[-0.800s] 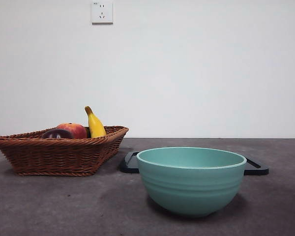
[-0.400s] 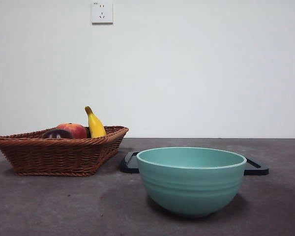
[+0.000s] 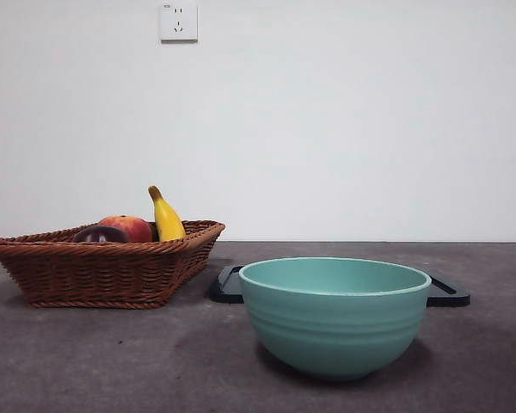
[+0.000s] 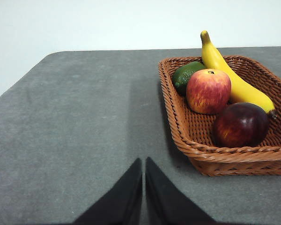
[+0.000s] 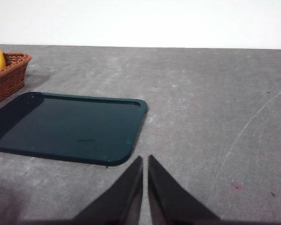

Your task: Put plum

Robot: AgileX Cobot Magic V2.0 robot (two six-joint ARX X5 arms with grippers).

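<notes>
Grey bench (image 3: pixel 86 361) before a white wall with 1 socket (image 3: pixel 178 21). Wicker basket (image 3: pixel 103 271) at one side holds 4 fruits: the plum (image 4: pixel 240 124) lies in the basket's near corner in the left wrist view, touching the banana (image 4: pixel 234 79) and just beside the apple (image 4: pixel 208 91); a green fruit (image 4: pixel 186 75) sits behind the apple, partly hidden. From the front, only the plum's dark top (image 3: pixel 101 234) shows above the rim. Teal bowl (image 3: pixel 334 314) stands nearest the front camera, with the dark tray (image 5: pixel 70 126) flat on the bench behind it. Left claw (image 4: pixel 144 164) hangs over bare bench beside the basket, jaws together, holding nothing. Right claw (image 5: pixel 145 161) hangs near the tray's corner, jaws likewise together.
</notes>
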